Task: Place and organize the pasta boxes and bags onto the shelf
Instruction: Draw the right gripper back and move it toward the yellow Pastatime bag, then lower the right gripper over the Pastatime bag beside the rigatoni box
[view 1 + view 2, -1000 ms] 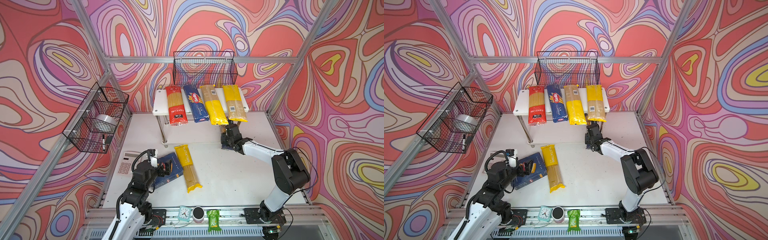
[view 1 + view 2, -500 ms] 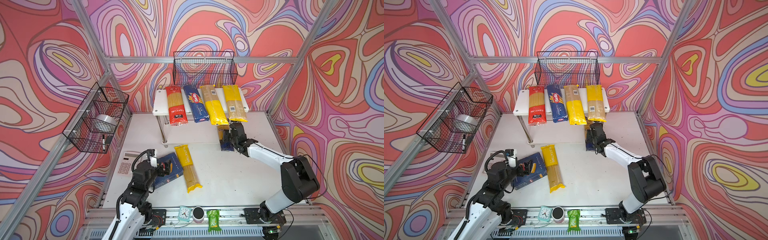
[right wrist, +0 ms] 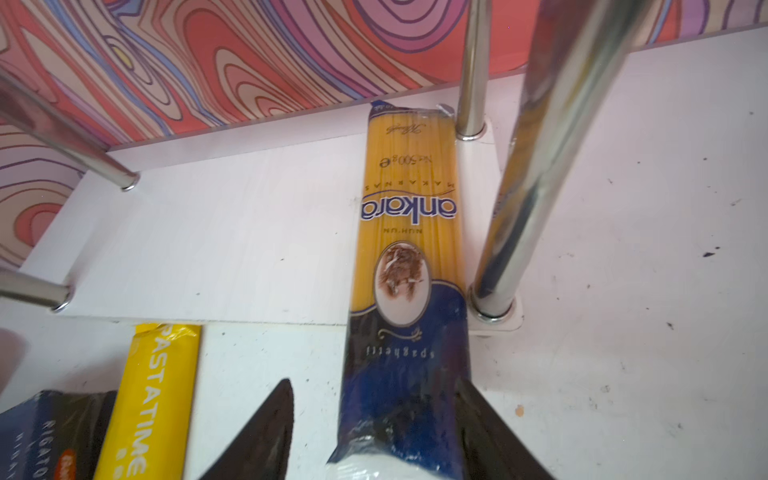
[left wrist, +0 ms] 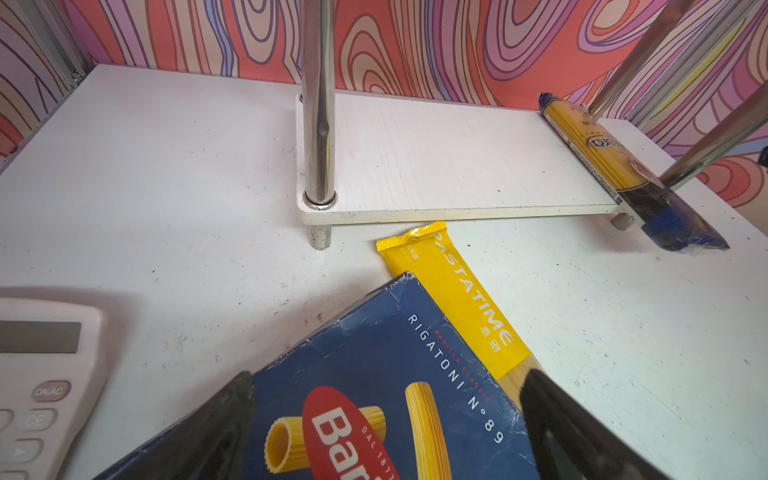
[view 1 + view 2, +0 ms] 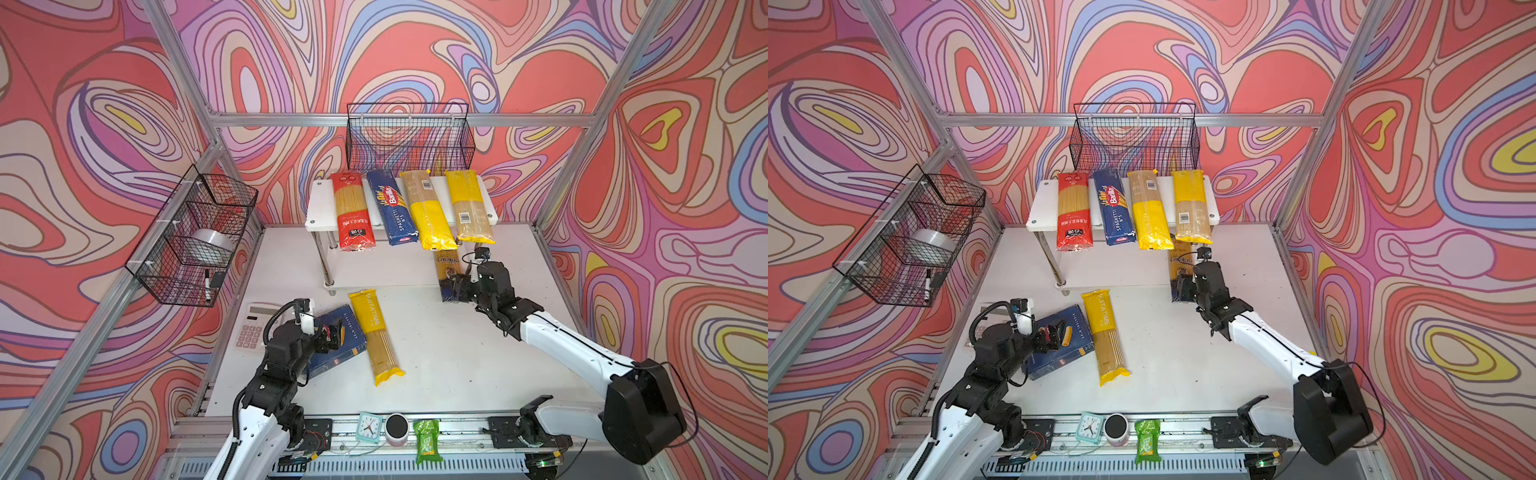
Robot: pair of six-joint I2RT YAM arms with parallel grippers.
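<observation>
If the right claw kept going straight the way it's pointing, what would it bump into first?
The right gripper has its open jaws astride the blue-and-gold bag. Going on along it, a finger would probably strike the chrome front leg of the shelf first; depth is hard to judge.

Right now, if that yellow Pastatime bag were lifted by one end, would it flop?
Probably fairly stiff: the Pastatime bag is packed with straight spaghetti. Its glossy film looks slippery. Lying flat, it seems unlikely to roll.
</observation>
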